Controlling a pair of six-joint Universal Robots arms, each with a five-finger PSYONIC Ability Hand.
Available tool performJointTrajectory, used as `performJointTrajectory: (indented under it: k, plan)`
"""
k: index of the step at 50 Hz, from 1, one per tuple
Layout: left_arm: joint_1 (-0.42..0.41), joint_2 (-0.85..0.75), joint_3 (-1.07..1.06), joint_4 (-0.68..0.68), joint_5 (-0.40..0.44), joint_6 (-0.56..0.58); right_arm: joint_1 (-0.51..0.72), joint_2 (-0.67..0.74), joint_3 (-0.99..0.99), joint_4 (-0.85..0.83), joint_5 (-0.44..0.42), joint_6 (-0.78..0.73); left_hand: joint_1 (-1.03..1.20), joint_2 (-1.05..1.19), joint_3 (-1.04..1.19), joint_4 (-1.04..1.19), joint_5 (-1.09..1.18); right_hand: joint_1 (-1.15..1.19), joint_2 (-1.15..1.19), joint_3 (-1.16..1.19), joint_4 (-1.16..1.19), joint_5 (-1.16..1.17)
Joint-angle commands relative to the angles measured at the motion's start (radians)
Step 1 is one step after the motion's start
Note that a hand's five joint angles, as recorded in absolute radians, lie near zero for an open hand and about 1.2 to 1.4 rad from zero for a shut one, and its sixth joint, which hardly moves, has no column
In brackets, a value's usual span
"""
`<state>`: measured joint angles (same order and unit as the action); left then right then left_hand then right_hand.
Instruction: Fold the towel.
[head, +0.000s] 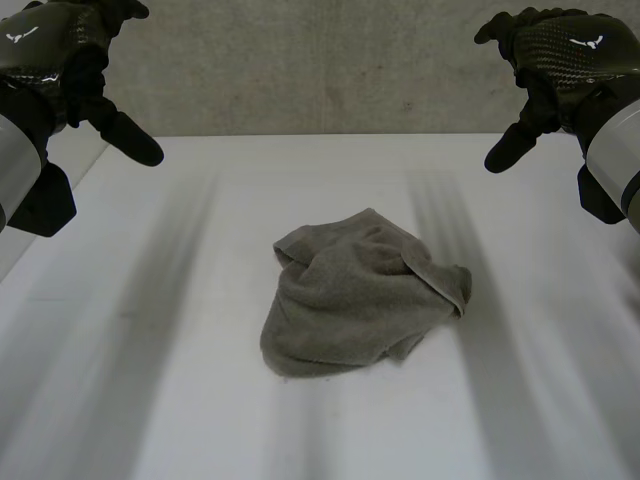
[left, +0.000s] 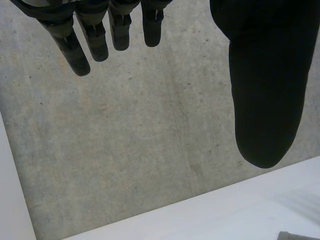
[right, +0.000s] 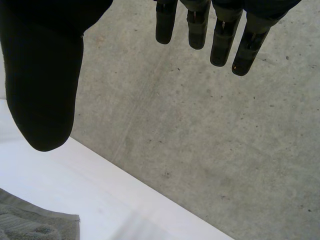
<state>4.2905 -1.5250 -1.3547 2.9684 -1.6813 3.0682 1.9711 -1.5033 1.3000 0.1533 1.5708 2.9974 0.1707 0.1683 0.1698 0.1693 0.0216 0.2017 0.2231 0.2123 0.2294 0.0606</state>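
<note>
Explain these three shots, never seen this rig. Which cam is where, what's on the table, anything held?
It is a two-armed robot at a white table; each arm ends in a black hand. The head view looks down from between and behind the arms: the left hand is raised at its left, the right hand at its right. The other two pictures come from a camera on each wrist, looking along that hand's palm, so you see its straight fingers and thumb against grey concrete. A grey towel lies crumpled mid-table, touched by neither hand. Both hands are open, empty.
</note>
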Motion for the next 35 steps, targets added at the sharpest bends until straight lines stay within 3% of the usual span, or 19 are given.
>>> performJointTrajectory:
  k: [1,14,20,22,27,35]
  plan:
    - [0.0,-0.012,-0.001,0.001,0.0,0.0,0.002,0.002,0.004,0.0,-0.002,0.0,0.01,0.013,0.011,0.012,-0.015,-0.027,-0.049,-0.038,-0.055,-0.061]
    - [-0.011,-0.144,-0.052,0.092,0.018,0.0,0.0,0.049,-0.001,0.015,-0.069,-0.015,0.04,0.042,0.041,0.041,0.014,-0.027,-0.049,-0.038,-0.055,-0.061]
    - [-0.043,-0.313,-0.015,0.172,0.141,0.004,0.006,0.152,0.024,0.017,-0.061,0.092,0.084,0.086,0.085,0.085,0.059,-0.027,-0.049,-0.038,-0.055,-0.061]
    - [-0.057,-0.366,0.009,0.182,0.179,0.012,-0.001,0.195,0.071,0.012,-0.057,0.214,0.084,0.086,0.085,0.085,0.059,-0.027,-0.049,-0.038,-0.055,-0.061]
    - [-0.144,-0.573,0.135,0.192,0.307,0.145,-0.011,0.245,0.148,-0.011,-0.061,0.308,0.084,0.086,0.085,0.085,0.059,-0.027,-0.049,-0.038,-0.055,-0.061]
    - [-0.225,-0.751,0.263,0.231,0.367,0.296,-0.04,0.279,0.284,-0.119,-0.064,0.313,0.081,0.083,0.082,0.082,0.056,-0.027,-0.049,-0.038,-0.055,-0.061]
